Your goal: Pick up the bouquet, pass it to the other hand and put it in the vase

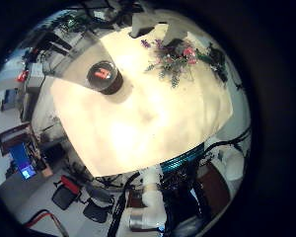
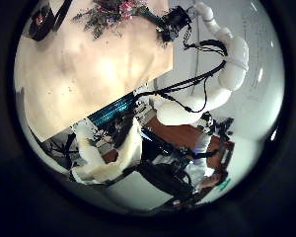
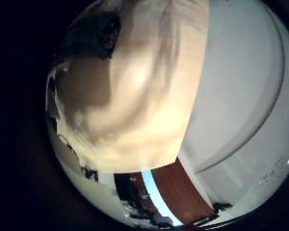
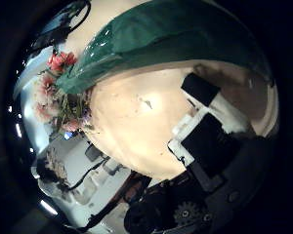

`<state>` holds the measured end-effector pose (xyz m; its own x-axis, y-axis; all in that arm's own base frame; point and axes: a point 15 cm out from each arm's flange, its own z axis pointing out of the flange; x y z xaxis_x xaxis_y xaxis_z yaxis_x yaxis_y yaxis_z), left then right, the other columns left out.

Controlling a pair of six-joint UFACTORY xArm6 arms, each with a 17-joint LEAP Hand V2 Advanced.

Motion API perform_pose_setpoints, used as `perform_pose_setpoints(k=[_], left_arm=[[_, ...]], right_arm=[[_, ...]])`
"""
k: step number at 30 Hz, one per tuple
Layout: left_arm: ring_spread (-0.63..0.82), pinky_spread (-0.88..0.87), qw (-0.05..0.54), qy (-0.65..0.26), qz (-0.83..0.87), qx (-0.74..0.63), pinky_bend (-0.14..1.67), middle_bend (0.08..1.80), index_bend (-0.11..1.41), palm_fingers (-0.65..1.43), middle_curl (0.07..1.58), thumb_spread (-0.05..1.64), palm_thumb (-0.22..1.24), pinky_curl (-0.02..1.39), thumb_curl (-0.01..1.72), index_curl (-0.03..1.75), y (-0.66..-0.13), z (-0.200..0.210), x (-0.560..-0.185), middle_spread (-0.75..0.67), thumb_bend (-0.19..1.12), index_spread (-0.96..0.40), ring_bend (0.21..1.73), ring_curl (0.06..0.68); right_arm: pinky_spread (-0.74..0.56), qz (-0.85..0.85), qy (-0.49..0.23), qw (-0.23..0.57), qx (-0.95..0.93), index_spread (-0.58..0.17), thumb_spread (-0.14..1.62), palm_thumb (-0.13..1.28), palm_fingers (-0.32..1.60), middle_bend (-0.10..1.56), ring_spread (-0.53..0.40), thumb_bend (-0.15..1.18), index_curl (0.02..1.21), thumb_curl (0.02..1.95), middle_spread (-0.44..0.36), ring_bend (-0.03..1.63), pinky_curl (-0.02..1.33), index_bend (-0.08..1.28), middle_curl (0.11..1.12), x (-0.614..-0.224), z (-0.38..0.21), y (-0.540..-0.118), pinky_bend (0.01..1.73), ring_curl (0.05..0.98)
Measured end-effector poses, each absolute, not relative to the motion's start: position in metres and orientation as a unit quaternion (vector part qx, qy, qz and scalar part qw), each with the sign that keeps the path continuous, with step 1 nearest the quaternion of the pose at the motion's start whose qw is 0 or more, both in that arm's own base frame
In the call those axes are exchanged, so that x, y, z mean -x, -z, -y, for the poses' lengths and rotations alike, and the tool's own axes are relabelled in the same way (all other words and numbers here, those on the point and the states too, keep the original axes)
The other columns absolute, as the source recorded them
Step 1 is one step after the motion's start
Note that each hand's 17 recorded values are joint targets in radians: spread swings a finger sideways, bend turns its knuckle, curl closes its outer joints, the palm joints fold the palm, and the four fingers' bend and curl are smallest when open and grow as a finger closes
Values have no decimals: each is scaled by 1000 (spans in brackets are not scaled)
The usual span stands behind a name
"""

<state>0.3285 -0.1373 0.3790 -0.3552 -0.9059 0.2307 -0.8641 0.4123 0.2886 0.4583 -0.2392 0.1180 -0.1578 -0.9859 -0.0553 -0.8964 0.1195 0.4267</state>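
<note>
Bouquet (image 4: 63,93) lies flat on the table (image 1: 148,118): pink blooms, green wrap. Right hand (image 4: 210,132) just beside it, fingers relaxed. Left hand's fingers: can't tell.

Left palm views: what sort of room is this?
Probably a lab or office workspace: a pale table with a dark round vase and flower bouquet, black office chairs and a wooden desk.

We see the bouquet (image 1: 175,57) lying on the table (image 1: 148,118) near one edge, with the vase (image 1: 105,75) standing apart from it, nearer a neighbouring edge; the right hand (image 2: 178,22) sits just beside the bouquet, at the table's edge
</note>
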Motion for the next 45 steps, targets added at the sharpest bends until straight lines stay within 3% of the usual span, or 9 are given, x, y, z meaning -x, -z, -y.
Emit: perform_pose_setpoints(k=[4, 7, 11, 15, 17, 22, 34, 45], left_arm=[[600, 566, 177, 58, 821, -540, 196, 188, 177, 63, 300, 1122, 357, 308, 314, 349, -381, 136, -328, 436, -21, 26, 461, 213], [600, 565, 177, 58, 821, -540, 196, 188, 177, 63, 300, 1122, 357, 308, 314, 349, -384, 135, -326, 436, -21, 26, 461, 213], [600, 564, 173, 53, 821, -542, 196, 187, 177, 63, 301, 1122, 357, 308, 314, 349, -390, 133, -327, 434, -21, 26, 461, 213], [600, 563, 171, 51, 822, -541, 198, 186, 177, 64, 301, 1122, 357, 309, 314, 349, -394, 132, -324, 427, -21, 26, 461, 213], [600, 563, 170, 50, 821, -542, 198, 187, 174, 63, 301, 1122, 357, 309, 314, 347, -395, 131, -324, 426, -21, 26, 461, 213], [600, 563, 167, 46, 822, -543, 198, 187, 175, 63, 301, 1122, 357, 310, 314, 345, -400, 130, -322, 425, -21, 26, 461, 213], [597, 557, 167, 33, 821, -546, 198, 186, 175, 65, 300, 1122, 357, 314, 314, 342, -409, 130, -324, 424, -21, 26, 468, 216], [575, 542, 216, -34, 811, -543, 194, 203, 172, 123, 314, 1122, 357, 311, 314, 341, -424, 141, -326, 395, -21, 31, 475, 214]], right_arm=[[-163, 737, 185, 127, -638, -373, 986, 864, 980, 433, -278, -20, 349, 478, -175, 904, 185, 174, 465, -456, 241, -118, 543, 298], [-347, 734, 179, 138, -641, -396, 979, 872, 1244, 506, -282, -20, 396, 482, -200, 948, 236, 239, 507, -454, 247, -120, 719, 340], [-428, 735, 165, 137, -643, -410, 969, 889, 1454, 746, -254, -17, 520, 489, -208, 1035, 312, 506, 606, -456, 252, -131, 865, 404], [-367, 740, 152, 125, -643, -400, 956, 947, 1351, 951, -253, -4, 658, 510, -226, 1178, 426, 782, 718, -458, 257, -147, 1134, 480], [-333, 746, 137, 115, -641, -381, 961, 1041, 1295, 1042, -254, 41, 717, 548, -224, 1234, 478, 902, 765, -460, 264, -160, 1230, 516], [-266, 753, 136, 44, -642, -325, 959, 1167, 1184, 1208, -249, 106, 806, 639, -204, 1343, 574, 1062, 836, -452, 255, -192, 1367, 595], [-199, 715, 65, -151, -679, -247, 908, 1189, 1120, 1334, -224, 103, 852, 801, -146, 1425, 691, 1168, 851, -424, 232, -349, 1399, 692], [-190, 661, 117, -394, -628, -223, 877, 1175, 1116, 1358, -213, 86, 842, 925, -125, 1434, 757, 1200, 825, -388, 181, -468, 1348, 724]])
